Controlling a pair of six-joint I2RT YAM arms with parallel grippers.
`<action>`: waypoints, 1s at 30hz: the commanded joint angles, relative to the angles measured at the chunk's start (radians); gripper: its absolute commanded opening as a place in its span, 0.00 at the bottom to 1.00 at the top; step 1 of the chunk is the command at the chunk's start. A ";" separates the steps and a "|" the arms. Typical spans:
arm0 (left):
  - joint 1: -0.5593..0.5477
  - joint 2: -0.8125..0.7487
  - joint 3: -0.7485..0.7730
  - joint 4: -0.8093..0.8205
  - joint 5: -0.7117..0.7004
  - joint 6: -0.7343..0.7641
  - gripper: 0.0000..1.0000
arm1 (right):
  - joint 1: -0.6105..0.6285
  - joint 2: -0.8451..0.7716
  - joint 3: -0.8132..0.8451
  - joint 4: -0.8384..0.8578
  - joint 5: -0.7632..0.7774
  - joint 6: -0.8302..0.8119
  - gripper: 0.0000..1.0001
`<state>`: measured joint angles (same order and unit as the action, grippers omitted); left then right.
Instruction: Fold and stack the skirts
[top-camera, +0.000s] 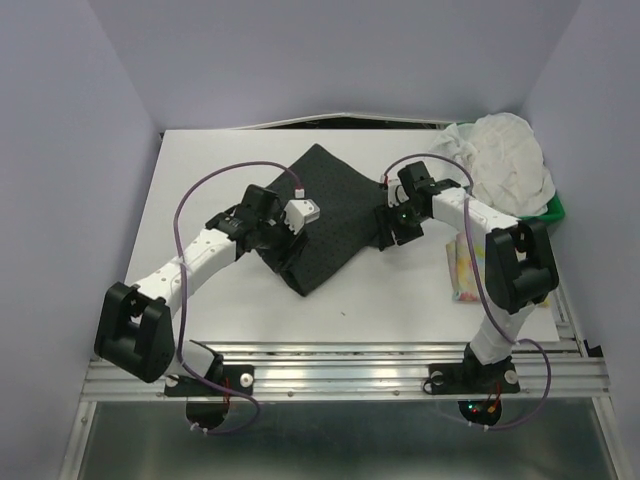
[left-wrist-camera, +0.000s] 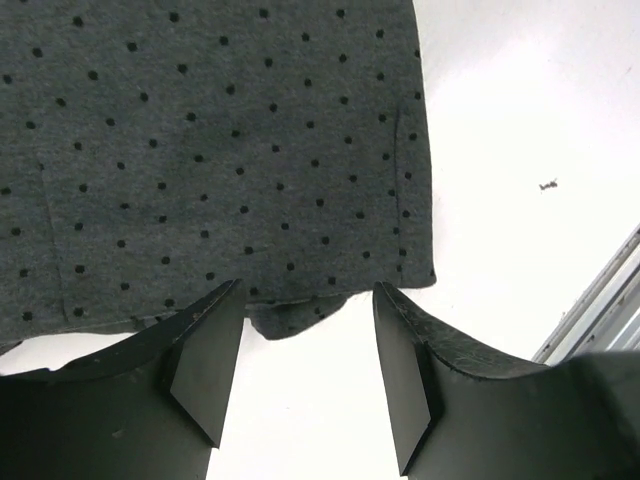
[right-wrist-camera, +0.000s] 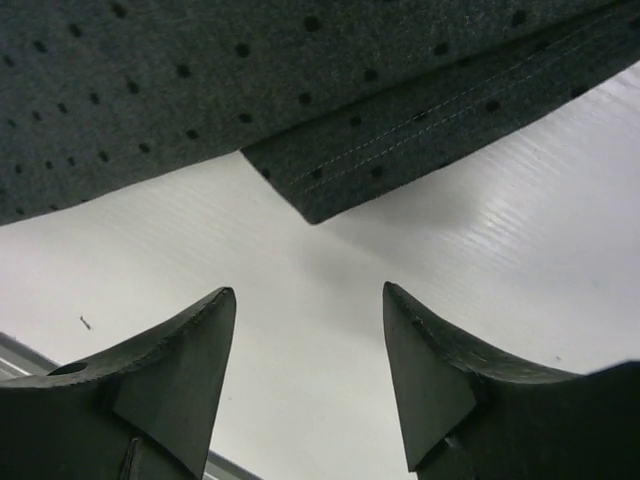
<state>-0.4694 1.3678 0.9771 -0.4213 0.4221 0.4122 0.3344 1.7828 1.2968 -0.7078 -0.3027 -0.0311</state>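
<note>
Seen from above, the charcoal skirt (top-camera: 325, 215) lay flat and skewed mid-surface, toward the far edge. The left hand (top-camera: 292, 240) was at its near-left side and the right hand (top-camera: 392, 230) at its right corner. The white skirt (top-camera: 510, 160) sat bunched in the far right corner over the green tray (top-camera: 556, 210). The floral skirt (top-camera: 465, 270) lay by the right edge, under the right arm. Only the wrist views clearly caught the black dots, a stitched hem and a second layer beneath. Both hands were spread wide, released, holding nothing.
</note>
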 joint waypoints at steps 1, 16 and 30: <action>-0.006 0.017 -0.001 0.076 0.000 -0.072 0.65 | -0.005 0.039 -0.011 0.125 -0.006 0.088 0.66; 0.005 0.044 -0.002 0.066 -0.045 -0.133 0.79 | -0.014 0.012 -0.054 0.317 0.004 0.088 0.01; 0.003 -0.093 -0.078 -0.030 -0.176 0.657 0.75 | -0.014 -0.106 0.071 0.166 0.072 -0.180 0.01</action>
<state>-0.4633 1.2655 0.9604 -0.4728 0.3321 0.7918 0.3267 1.7256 1.3178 -0.4980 -0.2897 -0.1020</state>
